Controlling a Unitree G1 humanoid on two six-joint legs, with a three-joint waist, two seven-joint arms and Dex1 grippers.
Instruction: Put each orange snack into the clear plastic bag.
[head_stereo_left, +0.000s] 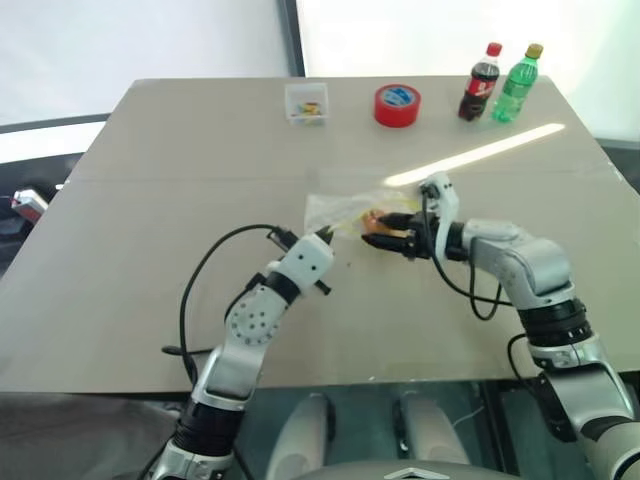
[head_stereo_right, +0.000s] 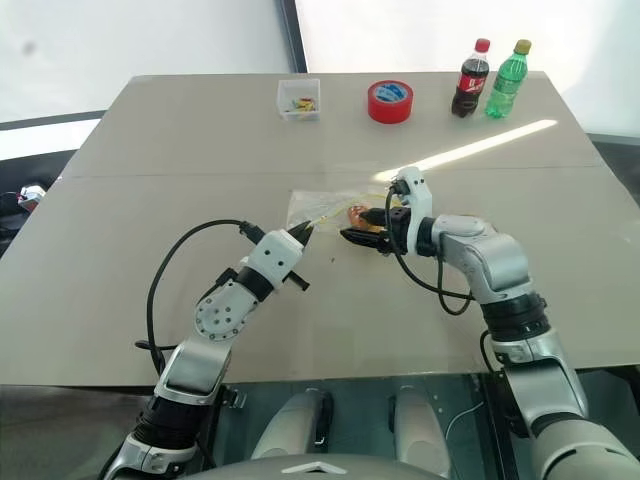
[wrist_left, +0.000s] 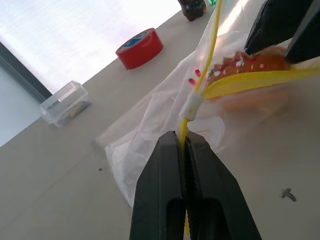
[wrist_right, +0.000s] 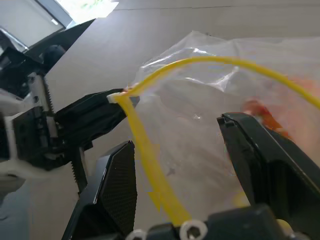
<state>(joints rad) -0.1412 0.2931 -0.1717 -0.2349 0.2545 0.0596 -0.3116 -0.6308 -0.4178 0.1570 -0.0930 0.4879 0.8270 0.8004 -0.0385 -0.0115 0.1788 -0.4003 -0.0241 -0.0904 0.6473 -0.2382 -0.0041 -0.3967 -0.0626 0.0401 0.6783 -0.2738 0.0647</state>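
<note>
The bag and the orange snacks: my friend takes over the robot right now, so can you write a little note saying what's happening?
Left end effector: shut on the bag's yellow strip, holding the mouth up.
Right end effector: open at the bag mouth, holding nothing.
Bag: mid-table, between both arms.
Snacks: one orange snack sits at the bag's mouth, behind the strip. More orange shows through the plastic, but whether that is the second one can't be told.
Done: at least one snack looks in.
Left: check for the second snack, put it in if it is still out, then let go of the bag.
</note>
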